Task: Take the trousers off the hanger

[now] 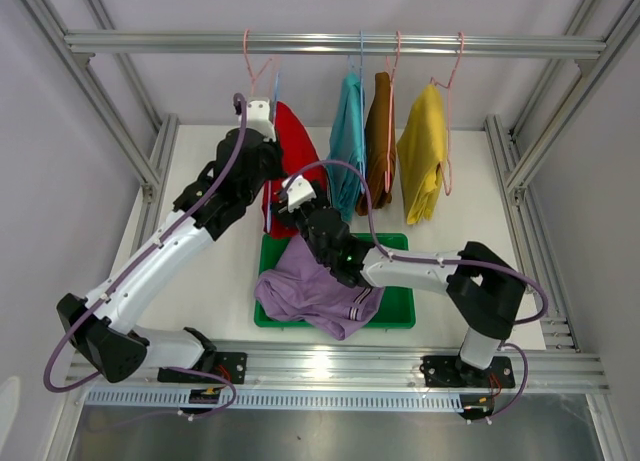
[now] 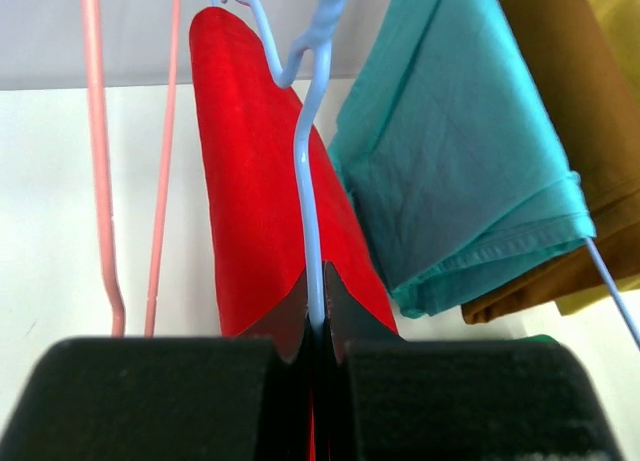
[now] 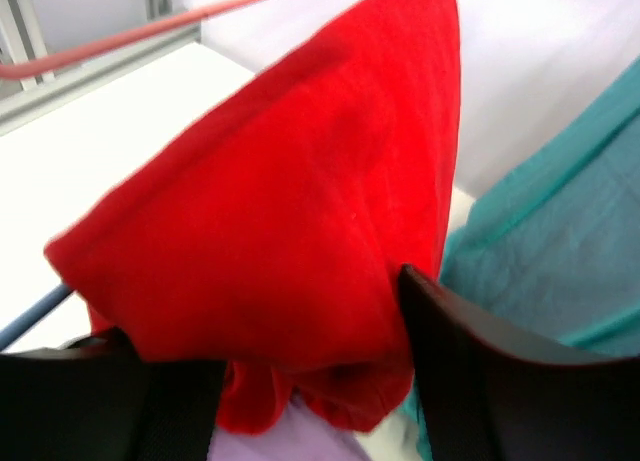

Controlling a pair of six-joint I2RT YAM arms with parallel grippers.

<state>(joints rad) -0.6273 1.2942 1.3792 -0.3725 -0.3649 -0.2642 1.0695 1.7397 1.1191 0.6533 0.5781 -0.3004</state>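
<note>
left hand (image 2: 316,329) clamped together on thin light-blue wire hanger (image 2: 308,181) | right hand (image 3: 262,326) fingers apart, straddling lower fold of red cloth trousers (image 3: 300,201) draped on that hanger | lilac cloth trousers (image 1: 315,293) lie in green plastic tray (image 1: 400,319) on bench (image 1: 470,206)

Plain pale grey walls (image 1: 60,131) stand around me. A silver aluminium profile frame (image 1: 150,43) boxes in my flat white bench (image 1: 470,211), which is evenly and softly lit.
</note>
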